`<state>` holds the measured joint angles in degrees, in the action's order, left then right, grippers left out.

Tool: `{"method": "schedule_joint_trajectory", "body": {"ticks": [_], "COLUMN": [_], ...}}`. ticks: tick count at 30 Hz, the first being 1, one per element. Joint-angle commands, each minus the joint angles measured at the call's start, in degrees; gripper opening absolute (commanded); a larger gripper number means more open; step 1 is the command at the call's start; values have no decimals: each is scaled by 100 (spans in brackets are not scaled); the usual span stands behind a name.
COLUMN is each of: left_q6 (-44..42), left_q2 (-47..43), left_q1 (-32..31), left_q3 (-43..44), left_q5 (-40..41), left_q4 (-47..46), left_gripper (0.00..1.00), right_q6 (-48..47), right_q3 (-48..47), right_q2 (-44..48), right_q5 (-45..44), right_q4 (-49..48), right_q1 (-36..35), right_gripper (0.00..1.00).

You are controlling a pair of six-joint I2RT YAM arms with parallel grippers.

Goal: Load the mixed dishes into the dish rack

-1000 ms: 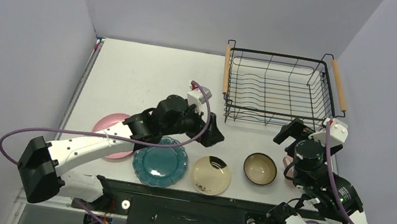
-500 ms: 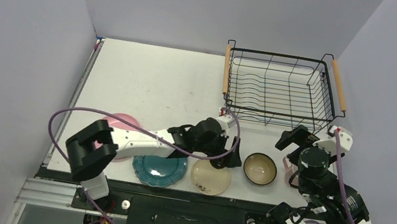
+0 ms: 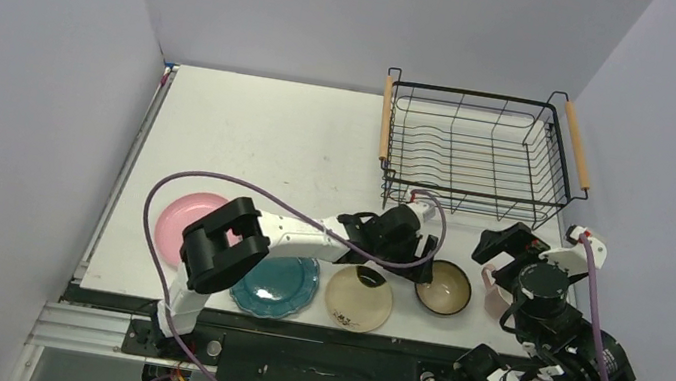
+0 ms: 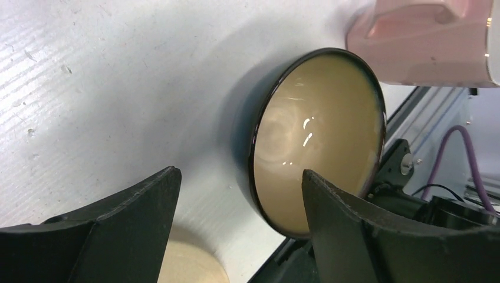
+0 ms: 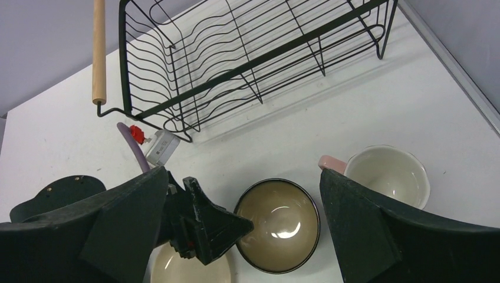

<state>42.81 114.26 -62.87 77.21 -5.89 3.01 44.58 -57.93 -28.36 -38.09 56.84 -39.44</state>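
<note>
While outstretched, the left arm (image 3: 307, 236) seemingly straddles the bowl's rim (image 4: 255, 154).

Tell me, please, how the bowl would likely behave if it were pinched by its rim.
The bowl looks rigid, so it probably won't flex. Highlights on its glossy inside suggest a slick glaze that could slip in a pinch. Held by one edge, its rounded body may well swing down, and it looks breakable if dropped.

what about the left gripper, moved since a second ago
Yes. The left gripper swung right and nearer, from in line with the left handle of the dish rack to the left rim of the dark-rimmed bowl.
</note>
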Motion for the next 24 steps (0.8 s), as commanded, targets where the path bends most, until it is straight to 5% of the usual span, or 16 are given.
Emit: {"method": "schedule_joint_trajectory", "body": {"ticks": [1, 14, 24], "left_q6": [-209, -621, -864], "left_q2": [284, 1133, 1179], "left_q1": [-176, -451, -436], "left_q3": [736, 1768, 2061], "left_q5": [482, 1309, 1860], "left_q4": [736, 1759, 2254], "left_gripper": [72, 52, 9], "right_q6": [89, 232, 256], "right_q3": [43, 88, 95], "right_q2": [-55, -11, -3], "right_q5": [-28, -166, -245], "right_q4": [32, 139, 152], "right_q1": [-21, -26, -28], "right_gripper": [96, 96, 96]}}
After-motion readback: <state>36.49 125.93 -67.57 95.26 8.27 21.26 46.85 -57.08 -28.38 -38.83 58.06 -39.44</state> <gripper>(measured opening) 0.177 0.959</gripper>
